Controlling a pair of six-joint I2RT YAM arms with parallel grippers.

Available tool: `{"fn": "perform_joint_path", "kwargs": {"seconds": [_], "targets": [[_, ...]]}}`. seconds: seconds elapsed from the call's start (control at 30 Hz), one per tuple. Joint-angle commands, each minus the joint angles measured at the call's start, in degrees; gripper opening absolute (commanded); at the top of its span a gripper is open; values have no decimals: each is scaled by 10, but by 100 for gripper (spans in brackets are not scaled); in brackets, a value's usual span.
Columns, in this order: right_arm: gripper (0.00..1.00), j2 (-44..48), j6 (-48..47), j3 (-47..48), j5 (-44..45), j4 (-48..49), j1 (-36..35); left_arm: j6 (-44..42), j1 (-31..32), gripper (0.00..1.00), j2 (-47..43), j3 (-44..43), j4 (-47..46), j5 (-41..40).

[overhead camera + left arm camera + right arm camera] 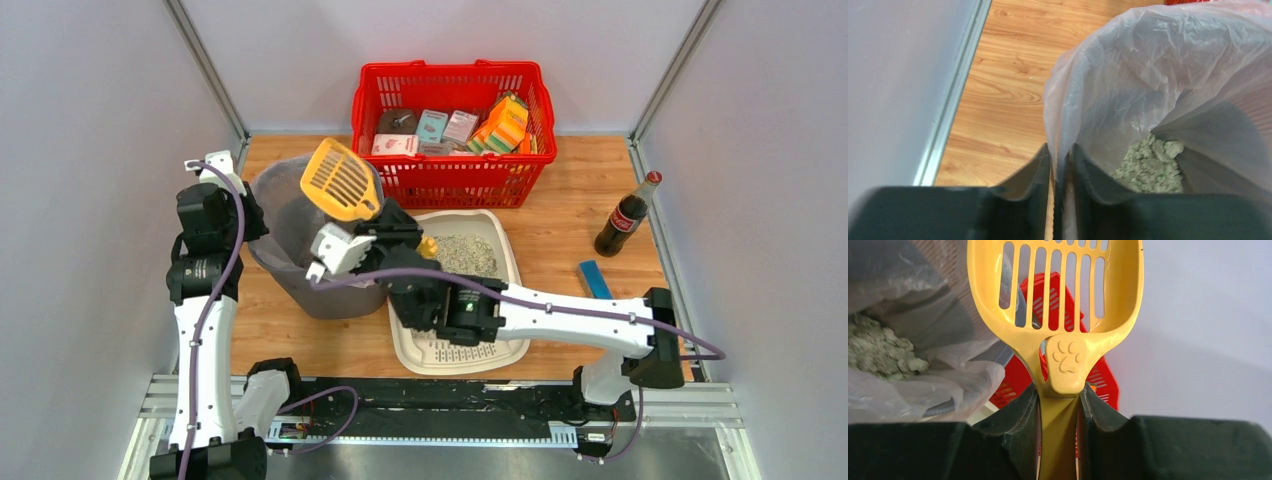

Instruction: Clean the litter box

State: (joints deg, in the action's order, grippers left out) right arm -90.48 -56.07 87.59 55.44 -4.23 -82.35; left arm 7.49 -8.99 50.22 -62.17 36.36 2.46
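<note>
The cream litter box (508, 262) lies at mid-table, grey-white granules (466, 254) at its far end and a slotted grate (455, 352) at the near end. My right gripper (396, 228) (1059, 390) is shut on the handle of a yellow slotted scoop (340, 180) (1055, 285). The scoop's head is raised over the grey bin (285, 230), and nothing shows in it. My left gripper (252, 205) (1060, 152) straddles the bin's left rim with the clear bag (1168, 75) between its jaws, which stand slightly apart. Greenish clumps (1150, 162) lie inside the bag.
A red mesh basket (450, 175) with boxes and packets stands behind the litter box. A cola bottle (627, 215) stands at the right, with a blue flat object (595, 280) near it. Grey walls close in the table on three sides.
</note>
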Motion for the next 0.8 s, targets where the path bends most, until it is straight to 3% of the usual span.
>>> {"fn": "perform_joint_path", "kwargs": {"seconds": [0.0,0.2,0.47,0.77], "targets": [[0,70,166,36,-61,-17,46,-6,3,40,-10,19,-3,-12],[0,132,317,-6,-143,-75,129,-17,4,72,-26,28,-19,-17],[0,283,470,-123,-241,-139,260,-27,4,74,-75,50,-49,-67],[0,355,551,-183,-275,-284,328,-41,10,75,-72,7,-31,-81]]}}
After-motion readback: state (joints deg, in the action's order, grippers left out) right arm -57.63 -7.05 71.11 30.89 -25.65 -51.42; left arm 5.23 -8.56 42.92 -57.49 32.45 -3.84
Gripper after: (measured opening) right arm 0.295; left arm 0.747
